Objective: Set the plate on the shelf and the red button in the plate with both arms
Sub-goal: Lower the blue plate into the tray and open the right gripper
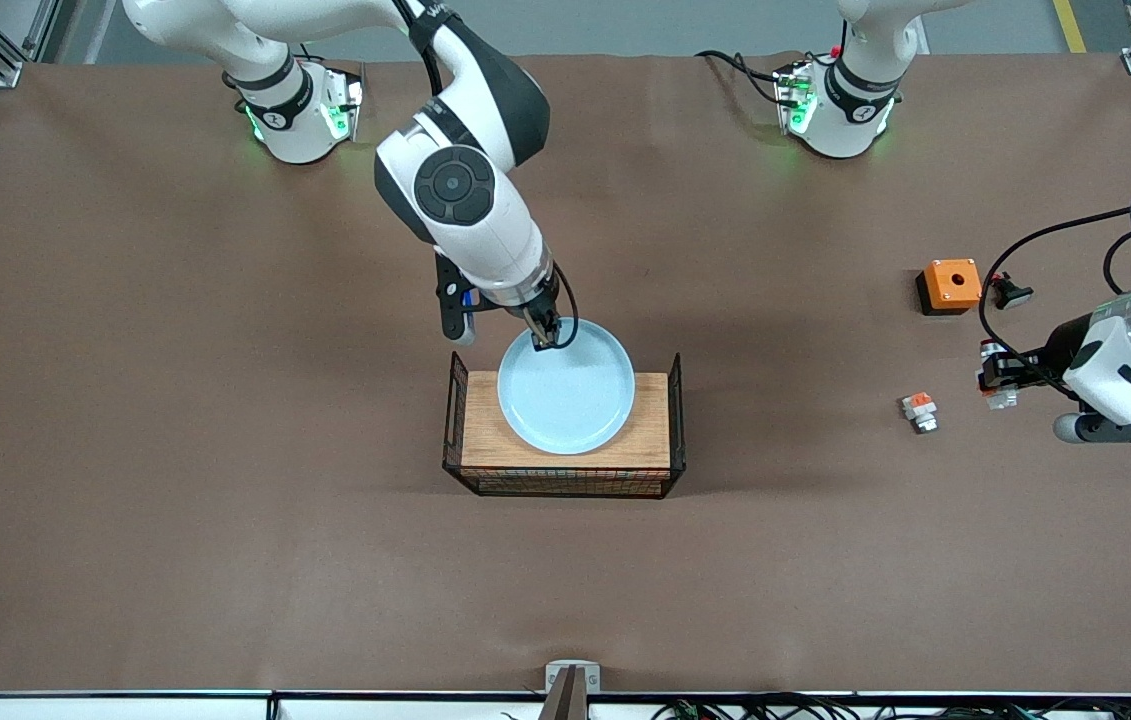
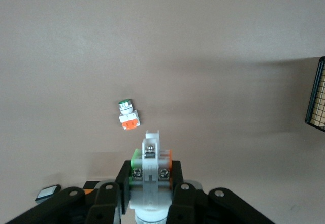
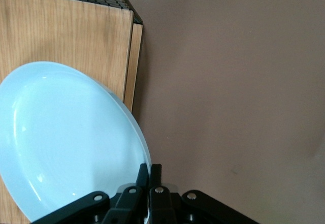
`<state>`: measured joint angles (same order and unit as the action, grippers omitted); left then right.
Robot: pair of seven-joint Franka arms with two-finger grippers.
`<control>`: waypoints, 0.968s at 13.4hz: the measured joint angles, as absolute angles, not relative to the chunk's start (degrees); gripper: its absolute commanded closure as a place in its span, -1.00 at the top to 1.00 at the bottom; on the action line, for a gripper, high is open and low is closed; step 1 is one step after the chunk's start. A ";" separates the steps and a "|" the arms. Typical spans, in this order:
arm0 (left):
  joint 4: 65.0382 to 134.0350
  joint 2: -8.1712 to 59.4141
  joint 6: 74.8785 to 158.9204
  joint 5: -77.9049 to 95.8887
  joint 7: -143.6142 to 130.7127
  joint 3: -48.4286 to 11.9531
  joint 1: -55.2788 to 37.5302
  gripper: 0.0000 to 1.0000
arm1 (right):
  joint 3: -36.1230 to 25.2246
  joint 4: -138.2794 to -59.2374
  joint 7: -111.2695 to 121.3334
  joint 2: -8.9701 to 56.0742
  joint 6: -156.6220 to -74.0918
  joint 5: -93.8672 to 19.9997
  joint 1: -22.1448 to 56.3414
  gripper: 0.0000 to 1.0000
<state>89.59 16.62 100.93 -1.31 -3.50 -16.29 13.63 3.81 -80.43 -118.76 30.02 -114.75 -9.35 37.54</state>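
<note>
Two grippers are both busy at this moment, so you have no free arm. Your right gripper (image 1: 547, 338) is pinched narrow on the rim of the plate (image 1: 566, 390), at the edge of the plate toward the robots' bases; in the right wrist view the fingers (image 3: 151, 176) clamp the thin rim. The plate is over the wooden tray (image 1: 485, 430) with black wire ends, and whether it already rests flat there or is a little lifted I cannot tell. The plate looks stiff, smooth and probably fragile, and held at one edge only it may tip or slip, so I think you should lower it slowly before letting go. Your left gripper (image 1: 997, 378) is over the table at the left arm's end, closed on a small white-grey part with orange at its side, which I take to be the red button (image 2: 150, 159). It seems light and hard, easy to twist in the jaws. A shorter white part (image 1: 919, 411) lies on the table near it, and an orange box (image 1: 951, 285) stands closer to the bases.
</note>
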 measured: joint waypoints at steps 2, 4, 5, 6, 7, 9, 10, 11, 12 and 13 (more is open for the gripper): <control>89.53 16.62 100.93 -1.31 -4.80 -16.90 13.63 -1.00 | 3.78 -80.37 -118.76 30.81 -115.55 -8.34 37.51 -0.97; 89.37 16.62 100.93 -1.31 -5.92 -17.30 13.62 -1.00 | 3.74 -80.33 -118.76 31.64 -116.38 -7.74 37.44 -0.94; 89.11 16.61 100.94 -1.31 -6.43 -17.41 13.62 -1.00 | 3.70 -80.29 -118.75 32.22 -116.69 -7.55 37.37 -0.87; 88.67 16.61 100.94 -1.31 -6.97 -17.50 13.59 -1.00 | 3.68 -80.26 -118.72 32.83 -117.19 -7.16 37.34 -0.83; 88.28 16.60 100.94 -1.31 -7.27 -17.57 13.51 -1.00 | 3.68 -80.21 -118.72 33.43 -117.90 -6.59 37.34 -0.71; 87.83 16.60 100.94 -1.31 -8.23 -17.67 13.29 -1.00 | 3.75 -80.22 -118.73 34.50 -118.33 -6.49 37.40 0.23; 87.68 16.60 100.94 -1.31 -8.82 -17.82 13.21 -1.00 | 3.74 -80.22 -118.73 34.97 -118.68 -6.43 37.40 0.68; 87.48 16.60 100.94 -1.30 -9.41 -18.10 13.11 -1.00 | 3.69 -80.20 -118.74 35.32 -119.09 -6.40 37.35 0.96; 87.19 16.60 100.91 -1.29 -10.34 -18.41 12.96 -1.00 | 3.63 -80.16 -118.74 35.46 -119.31 -6.39 37.30 1.00; 86.99 16.60 100.84 -1.29 -11.42 -18.64 12.80 -1.00 | 3.60 -80.08 -118.74 35.46 -119.33 -6.37 37.28 1.00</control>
<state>86.99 16.60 100.84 -1.29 -11.42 -18.64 12.80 3.60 -80.08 -118.74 35.46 -119.33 -6.37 37.28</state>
